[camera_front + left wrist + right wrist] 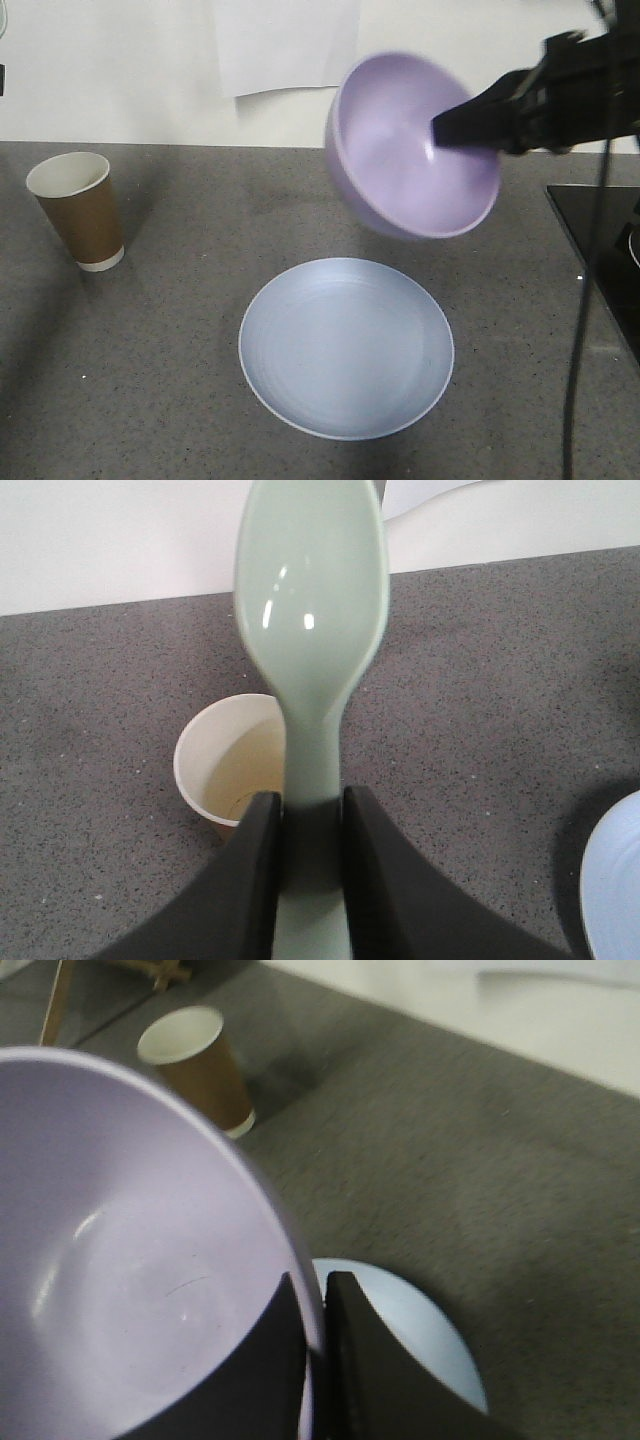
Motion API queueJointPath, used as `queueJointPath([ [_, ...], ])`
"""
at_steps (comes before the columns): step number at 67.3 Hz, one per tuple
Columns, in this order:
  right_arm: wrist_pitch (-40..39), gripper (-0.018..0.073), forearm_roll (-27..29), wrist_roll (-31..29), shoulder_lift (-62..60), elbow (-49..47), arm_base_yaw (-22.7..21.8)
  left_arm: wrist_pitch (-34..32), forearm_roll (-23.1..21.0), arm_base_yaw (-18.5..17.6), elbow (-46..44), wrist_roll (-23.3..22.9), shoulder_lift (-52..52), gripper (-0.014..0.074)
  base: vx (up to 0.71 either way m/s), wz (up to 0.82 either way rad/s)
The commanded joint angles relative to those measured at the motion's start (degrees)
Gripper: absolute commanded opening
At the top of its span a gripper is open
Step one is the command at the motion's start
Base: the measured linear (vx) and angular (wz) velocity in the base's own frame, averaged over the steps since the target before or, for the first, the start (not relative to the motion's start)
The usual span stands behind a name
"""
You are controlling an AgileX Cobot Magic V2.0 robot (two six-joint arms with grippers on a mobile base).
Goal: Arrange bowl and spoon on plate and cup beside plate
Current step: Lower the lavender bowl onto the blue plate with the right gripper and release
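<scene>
My right gripper [455,125] is shut on the rim of the lavender bowl [405,150], which hangs tilted in the air above the far right edge of the pale blue plate [345,345]. In the right wrist view the bowl [120,1260] fills the left side, its wall pinched at my right gripper [313,1290], with the plate [420,1335] below. My left gripper [310,810] is shut on the handle of the mint-green spoon [310,610], held above the table over the brown paper cup [230,760]. The cup [78,208] stands upright at the far left of the table.
A grey speckled tabletop [180,380] carries the things. A white wall with a sheet of paper [290,45] runs along the back. A black flat object [600,240] lies at the right edge, with a dark cable [580,330] hanging in front.
</scene>
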Motion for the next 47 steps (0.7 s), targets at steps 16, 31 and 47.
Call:
queueJointPath([
  [16,1.3,-0.0003,-13.6,0.9,14.8,-1.9,11.3,-3.8,-1.0,-0.3,-1.5,0.1,-1.4,-0.0006,0.00,0.00],
  [31,-0.5,0.0016,-19.6,1.5,19.9,-1.9,13.9,-3.8,-1.0,-0.3,-1.5,0.1,-1.4,-0.0006,0.00,0.00],
  [47,-2.7,0.0179,-21.6,2.3,20.0,-1.9,14.6,-3.8,-1.0,-0.3,-1.5,0.1,-1.4,-0.0006,0.00,0.00],
])
